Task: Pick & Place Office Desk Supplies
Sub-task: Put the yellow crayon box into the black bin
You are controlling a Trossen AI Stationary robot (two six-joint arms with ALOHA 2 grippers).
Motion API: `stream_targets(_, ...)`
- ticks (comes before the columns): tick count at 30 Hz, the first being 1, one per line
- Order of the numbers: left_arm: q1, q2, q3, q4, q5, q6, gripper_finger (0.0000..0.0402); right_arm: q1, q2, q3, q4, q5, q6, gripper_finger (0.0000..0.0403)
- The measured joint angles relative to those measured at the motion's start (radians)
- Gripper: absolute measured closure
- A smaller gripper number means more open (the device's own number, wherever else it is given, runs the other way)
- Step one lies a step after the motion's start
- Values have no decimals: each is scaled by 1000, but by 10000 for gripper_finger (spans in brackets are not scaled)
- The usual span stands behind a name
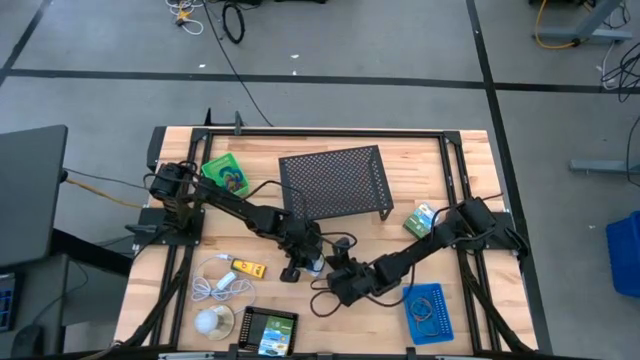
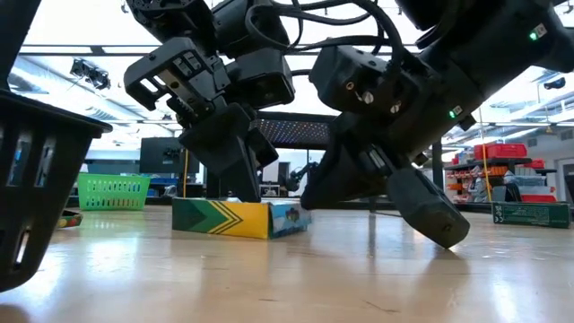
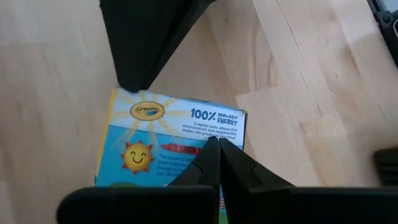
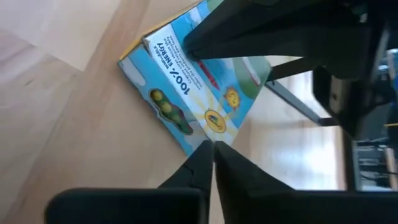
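My left pincer (image 3: 219, 163) and right pincer (image 4: 210, 163) are both pressed together, empty, over the crayon box (image 3: 177, 140) at table (image 1: 400, 180) centre, 6 o'clock of the black basket (image 1: 335, 182). Step: at the box, not grasping. Next: reopen, straddle box.

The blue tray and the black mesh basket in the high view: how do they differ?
The blue tray is small and near the table's front right edge; the black mesh basket is much larger and sits at the centre back. The tray holds loops; the basket looks empty. Both rest on the wooden table.

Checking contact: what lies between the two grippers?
The crayon box, flat on the table; the left gripper and right gripper meet it from opposite sides, clearest in the wrist views.
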Motion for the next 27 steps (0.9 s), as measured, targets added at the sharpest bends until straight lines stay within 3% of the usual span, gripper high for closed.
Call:
stream_targets(7, 5, 0, -1, -1, 13, -4, 400, 19, 4, 0, 14, -190, 139, 316)
stream_targets(11, -3, 1, -1, -2, 11, -11, 400, 33, 2, -3, 24, -161, 297, 286)
stream_targets(21, -14, 0, -1, 2, -2, -2, 400, 68, 2, -3, 25, -59, 372, 215)
stream_targets(27, -14, 0, -1, 3, -7, 6, 400, 100, 3, -3, 46, -33, 411, 209)
